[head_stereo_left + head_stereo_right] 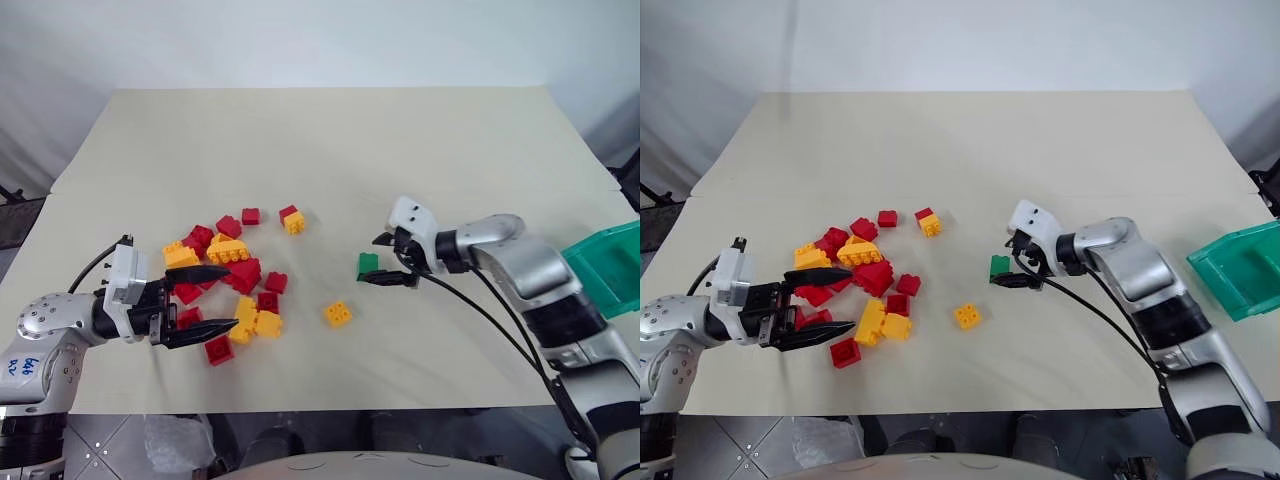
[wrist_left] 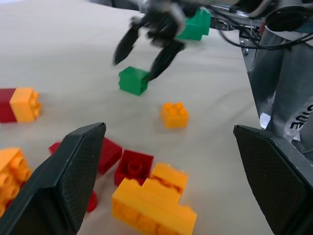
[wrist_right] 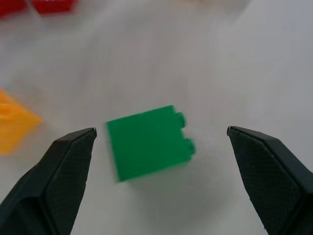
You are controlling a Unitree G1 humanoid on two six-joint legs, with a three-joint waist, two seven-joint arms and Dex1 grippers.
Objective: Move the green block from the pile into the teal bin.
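**A:** Right, start at the right gripper [image 1: 383,260] — jaws spread wide, nothing between the pads yet. The green block [image 3: 149,142] sits squarely in the gap between the two black fingers [image 3: 54,181], lying on its side with its studs turned toward one finger, touching neither.

**B:** And from the head view, the green block is just at those fingertips, resting on the beige table [image 1: 330,140] by itself, well apart from the pile [image 1: 225,280].

**A:** Over to the left gripper [image 1: 207,298] — also wide open, also empty. One fingertip hangs over the middle of the pile, the other over its front bricks.

**B:** Between its fingers in the left wrist view I see a dark red brick [image 2: 133,166] joined to a yellow cluster [image 2: 154,200]. Beyond them, a lone yellow brick [image 2: 174,114], then the green one with the other gripper's fingers right over it.

**A:** Farther out from the right gripper, back along its arm, the teal bin [image 1: 612,265] sits on the table's right side, open-topped and well apart from the block.

**B:** A red-and-yellow pair [image 1: 291,218] lies beyond the pile, toward the far side.
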